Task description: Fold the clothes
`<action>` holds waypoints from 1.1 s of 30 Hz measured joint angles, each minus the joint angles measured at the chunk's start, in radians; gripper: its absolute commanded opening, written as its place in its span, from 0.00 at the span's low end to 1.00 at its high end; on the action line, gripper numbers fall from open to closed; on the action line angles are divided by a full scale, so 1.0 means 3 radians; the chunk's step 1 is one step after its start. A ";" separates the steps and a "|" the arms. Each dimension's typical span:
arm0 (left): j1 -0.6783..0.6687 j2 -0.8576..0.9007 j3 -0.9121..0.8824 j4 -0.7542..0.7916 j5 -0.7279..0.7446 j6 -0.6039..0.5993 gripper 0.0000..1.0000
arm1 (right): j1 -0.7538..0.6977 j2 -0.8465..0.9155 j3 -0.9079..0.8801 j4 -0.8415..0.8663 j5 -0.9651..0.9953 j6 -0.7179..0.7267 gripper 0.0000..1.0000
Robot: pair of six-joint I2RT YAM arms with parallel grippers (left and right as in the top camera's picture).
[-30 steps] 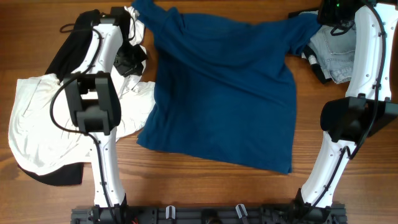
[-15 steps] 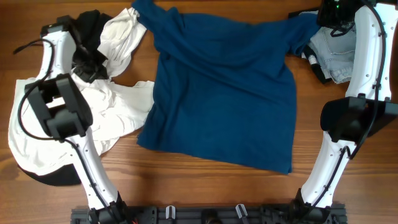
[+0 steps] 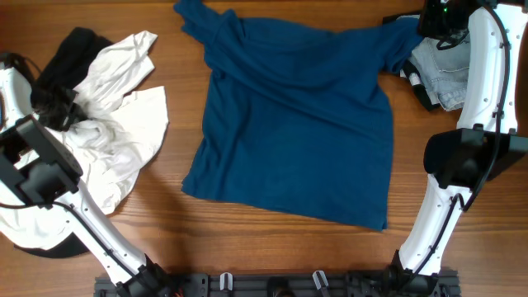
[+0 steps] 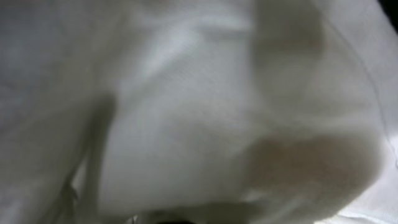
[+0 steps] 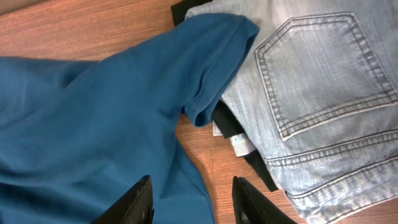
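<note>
Tabletop [image 3: 272, 247] — brown wood grain — under spread blue T-shirt [image 3: 297, 115].

One blue shirt [image 3: 297, 124] is showing. One white shirt [image 3: 115, 132] is showing. One pair of jeans [image 3: 445, 74] is showing. Black cloth [image 3: 70, 49] is peeking out, maybe two pieces. Two arms [image 3: 478, 82] are showing.

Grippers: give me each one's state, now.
Left gripper: shut on the white shirt.
Right gripper: open, holding nothing.

Bright even light, blurry left wrist view
</note>
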 measured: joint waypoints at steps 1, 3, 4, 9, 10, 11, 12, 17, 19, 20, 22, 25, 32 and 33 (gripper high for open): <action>0.0036 0.0000 0.0000 0.0006 -0.0003 0.0000 0.04 | 0.0014 0.0000 0.0000 -0.0008 0.0001 0.0000 0.42; 0.0148 -0.0001 0.0000 0.0028 -0.0024 0.0000 0.04 | 0.0043 0.0000 0.0000 -0.0009 0.0003 0.0000 0.42; 0.0202 -0.0003 0.0000 0.0037 -0.0029 0.0000 0.04 | 0.0056 0.0000 0.0000 -0.0013 0.0003 0.0001 0.43; 0.0519 -0.0005 0.0000 0.0071 -0.0078 0.0000 0.04 | 0.0090 0.0000 0.0000 -0.0065 0.0004 0.0001 0.44; 0.0587 -0.0005 0.0000 0.0076 -0.0078 0.0000 0.04 | 0.0094 0.0000 0.0000 -0.0069 0.0004 0.0000 0.45; 0.0661 -0.0005 0.0000 0.0078 -0.0080 0.0000 0.04 | 0.0094 0.0000 0.0000 -0.0069 0.0004 0.0000 0.45; 0.0722 -0.0005 0.0000 0.0079 -0.0084 0.0001 0.04 | 0.0094 0.0000 0.0000 -0.0069 0.0004 0.0001 0.46; 0.0988 -0.0011 0.0000 0.0039 -0.0125 0.0093 0.38 | 0.0103 0.0000 0.0000 -0.0069 0.0005 0.0004 0.49; 0.0973 -0.0024 0.0001 0.0023 -0.0163 0.0114 0.40 | 0.0121 0.0000 0.0000 -0.0070 0.0006 0.0004 0.50; 0.0940 -0.0031 0.0001 0.0023 -0.0209 0.0123 0.41 | 0.0134 0.0000 0.0000 -0.0071 0.0005 0.0004 0.51; 0.0857 -0.0036 0.0001 0.0024 -0.0345 0.0131 0.48 | 0.0161 0.0000 0.0000 -0.0074 0.0006 0.0004 0.53; 0.0582 -0.0037 0.0023 0.0009 -0.0638 0.0132 0.62 | 0.0206 0.0000 0.0000 -0.0079 0.0005 0.0001 0.54; -0.0518 0.0009 0.0245 -0.0038 -0.0711 0.0154 0.75 | 0.0217 0.0000 0.0000 -0.0083 0.0006 -0.0029 0.60; -0.0660 0.0013 0.0298 -0.0072 -0.0703 0.0155 0.76 | 0.0217 0.0000 0.0000 -0.0081 0.0006 -0.0039 0.61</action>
